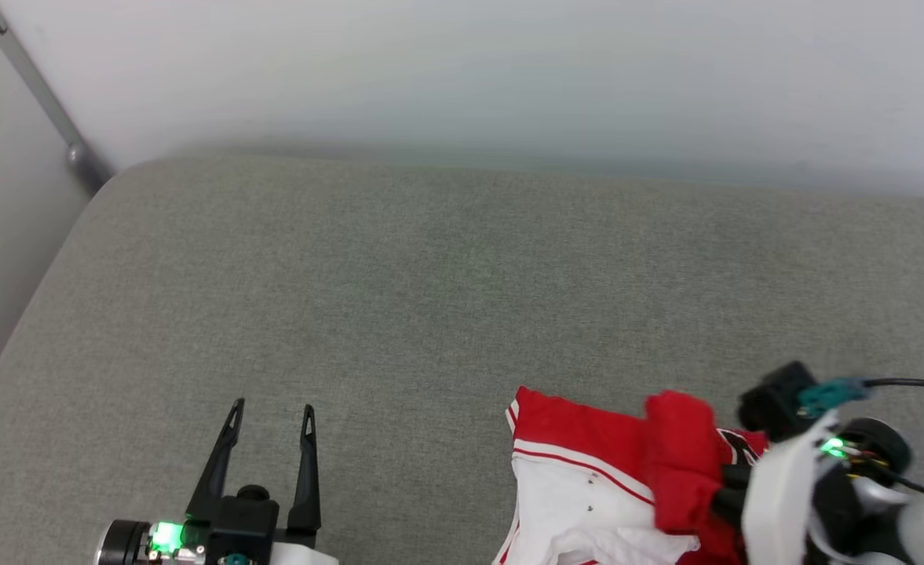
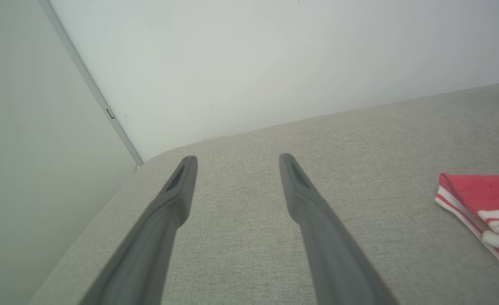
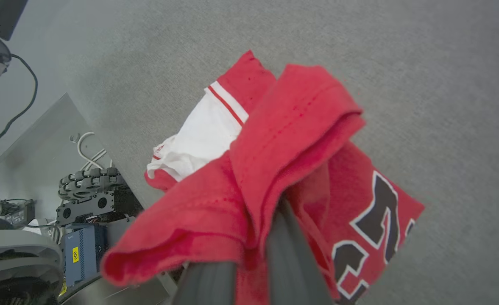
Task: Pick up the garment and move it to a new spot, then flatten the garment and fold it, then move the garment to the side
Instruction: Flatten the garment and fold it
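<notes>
My right pincer (image 1: 727,488) is clamped on the red jersey-style T-shirt with white short sleeves (image 1: 579,428). The two dark fingers are close together, and a thick red fold is bunched between and over them so the tips are buried in cloth. That fold stands up from the rest of the shirt. The remainder lies crumpled on the grey woven fabric cushion (image 1: 430,298), at its near right part by the front edge.

Now the look of it: bright red body, soft knit, with rows of tiny stitch holes along the raised fold. One white sleeve (image 3: 209,131) spreads out to the left of my grip, bordered by a red band with thin white stripes. On the flat red panel to the right of my fingers are black figures with white outlines (image 3: 378,220). I count two, both cut off by folds, so I cannot read them whole.

Over to my left pincer (image 2: 237,159): its fingers are spread apart with nothing between them. It hangs over bare cushion, well apart from the shirt, pointing toward the plain white wall (image 1: 509,71).

The tally: one shirt, one sleeve showing, two figures, two pincers with two fingers each, one cushion.
</notes>
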Tool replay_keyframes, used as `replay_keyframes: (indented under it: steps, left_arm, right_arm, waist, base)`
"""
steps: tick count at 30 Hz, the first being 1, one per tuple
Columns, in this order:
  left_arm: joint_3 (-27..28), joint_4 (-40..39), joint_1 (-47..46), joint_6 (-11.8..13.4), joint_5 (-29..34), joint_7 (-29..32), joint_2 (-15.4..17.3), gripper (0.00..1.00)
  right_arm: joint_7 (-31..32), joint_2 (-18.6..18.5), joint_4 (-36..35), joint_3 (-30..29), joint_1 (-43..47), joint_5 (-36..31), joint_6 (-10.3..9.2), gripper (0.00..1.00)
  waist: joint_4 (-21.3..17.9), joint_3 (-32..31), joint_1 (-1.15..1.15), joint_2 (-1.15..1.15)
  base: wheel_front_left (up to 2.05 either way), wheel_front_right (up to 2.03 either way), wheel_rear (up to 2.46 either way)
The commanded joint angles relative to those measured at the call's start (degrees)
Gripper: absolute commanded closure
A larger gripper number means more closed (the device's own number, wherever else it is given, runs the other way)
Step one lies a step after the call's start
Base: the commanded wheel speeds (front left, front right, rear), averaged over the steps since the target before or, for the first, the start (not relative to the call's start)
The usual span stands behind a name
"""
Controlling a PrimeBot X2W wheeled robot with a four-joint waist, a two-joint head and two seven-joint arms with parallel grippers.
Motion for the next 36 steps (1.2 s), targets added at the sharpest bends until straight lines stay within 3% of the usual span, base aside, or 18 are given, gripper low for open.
replay_keyframes:
  steps: [1, 6, 12, 18, 21, 22, 23, 24, 25, 26, 31, 36]
  left_arm:
    - [0.02, 0.06, -1.22, -0.31, 0.38, -0.26, -0.42, 0.0]
    - [-0.26, 0.08, -2.51, -0.74, 0.66, -0.26, -1.13, 0.0]
    - [-0.62, 0.24, -4.12, -1.3, 1.0, -0.21, -2.21, 0.0]
    - [-0.69, 0.48, -5.35, -1.7, 1.07, -0.2, -2.83, 0.0]
    - [-0.36, 0.76, -5.24, -1.68, 0.99, -0.2, -2.91, 0.0]
    - [-0.17, 0.81, -4.87, -1.62, 0.94, -0.2, -2.82, 0.0]
    - [-0.05, 0.93, -4.5, -1.64, 0.89, -0.2, -2.76, 0.0]
    - [0.01, 1.08, -4.19, -1.78, 0.83, -0.2, -2.74, 0.0]
    - [0.08, 1.2, -3.89, -1.85, 0.77, -0.2, -2.73, 0.0]
    - [0.15, 1.28, -3.54, -1.91, 0.67, -0.2, -2.73, 0.0]
    - [0.71, 1.37, -1.88, -2.21, 0.34, -0.2, -2.5, 0.0]
    - [1.74, 0.82, -0.27, -2.41, 0.09, -0.2, -2.45, 0.0]
  right_arm:
    - [0.2, 0.85, 0.59, 1.87, -2.01, -0.41, -0.02, 1.0]
    - [-0.83, 4.37, 5.76, 10.87, -10.69, -3.35, -0.02, 1.0]
    - [-2.95, 9.3, 17.65, 18.91, -18.13, -5.17, -0.02, 1.0]
    - [-4.83, 11.31, 29.42, 25.47, -21.18, -6.1, -0.03, 1.0]
    - [-7.17, 11.92, 31.96, 27.7, -21.6, -5.26, -0.04, 1.0]
    - [-8.12, 11.9, 32.04, 28.17, -21.99, -5.16, -0.03, 0.82]
    - [-9.21, 11.48, 31.91, 28.51, -22.45, -5.13, -0.04, 0.58]
    - [-10.51, 10.96, 31.45, 28.59, -22.83, -4.88, -0.04, 0.49]
    - [-12.02, 10.42, 30.76, 28.54, -23.05, -4.79, -0.03, 0.08]
    - [-13.45, 9.88, 29.96, 28.47, -23.11, -4.88, -0.03, 0.0]
    - [-19.73, 6.02, 24.17, 25.51, -21.13, -5.88, -0.03, 0.0]
    - [-26.31, 3.69, 19.2, 15.91, -18.16, -10.45, -0.02, 0.0]
  waist:
    - [0.59, 0.59, 0.0, 0.0]
    - [1.81, 2.46, 0.0, 0.0]
    - [3.09, 4.67, 0.0, 0.0]
    - [3.94, 6.0, 0.0, 0.0]
    - [3.73, 5.76, 0.0, 0.0]
    - [3.46, 5.47, 0.0, 0.0]
    - [3.25, 5.09, 0.0, 0.0]
    - [3.04, 4.56, 0.0, 0.0]
    - [2.78, 3.98, 0.0, 0.0]
    - [2.48, 3.37, 0.0, 0.0]
    - [0.57, 0.48, 0.0, 0.0]
    - [-2.03, -1.13, 0.0, 0.0]
  base:
    - [0.0, 0.0, 0.0]
    - [0.0, 0.0, 0.0]
    - [0.0, 0.0, 0.0]
    - [0.0, 0.0, 0.0]
    - [0.0, 0.0, 0.0]
    - [0.0, 0.0, 0.0]
    - [0.0, 0.0, 0.0]
    - [0.0, 0.0, 0.0]
    - [0.0, 0.0, 0.0]
    - [0.0, 0.0, 0.0]
    - [0.0, 0.0, 0.0]
    - [0.0, 0.0, 0.0]
